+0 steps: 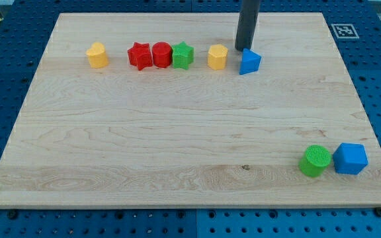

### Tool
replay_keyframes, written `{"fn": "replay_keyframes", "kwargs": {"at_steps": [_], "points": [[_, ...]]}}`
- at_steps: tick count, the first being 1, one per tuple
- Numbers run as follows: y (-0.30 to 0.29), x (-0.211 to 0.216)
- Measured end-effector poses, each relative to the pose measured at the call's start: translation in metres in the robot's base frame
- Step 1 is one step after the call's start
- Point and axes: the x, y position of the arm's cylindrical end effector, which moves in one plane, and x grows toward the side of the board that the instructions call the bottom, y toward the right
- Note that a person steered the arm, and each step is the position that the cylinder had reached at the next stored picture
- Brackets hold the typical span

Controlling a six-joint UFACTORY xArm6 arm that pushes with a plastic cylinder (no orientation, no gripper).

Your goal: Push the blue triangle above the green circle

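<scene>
My tip (241,50), the lower end of the straight dark rod, sits at the view's top, right of centre, touching or just beside the upper-left edge of the small blue plastic triangle block (249,62). No claw on this rig, so nothing opens, closes or holds anything; the rod only bears against the block's side.

The blue triangle lies at the right end of a row along the top of the pale wooden desk (177,139). Row from the view's left: yellow heart-like plastic block (98,55), well apart from the rest; then red star-shaped plastic block (139,55), red round plastic block (161,54) and green star-shaped plastic block (183,55), these three touching one another; then yellow hexagonal plastic block (217,57), just beside my tip on its left.

The green circular plastic block (315,160) is at the view's bottom right, well apart from the blue triangle. Touching or just beside it on the right is a blue cube-like plastic block (350,158).

No containers on the desk; every block lies directly on the wood. A blue perforated surface (5,79) surrounds the desk.
</scene>
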Motion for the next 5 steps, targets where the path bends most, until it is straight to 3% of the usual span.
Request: {"fn": "replay_keyframes", "kwargs": {"at_steps": [3, 5], "points": [[0.001, 0.11], [0.002, 0.156]]}}
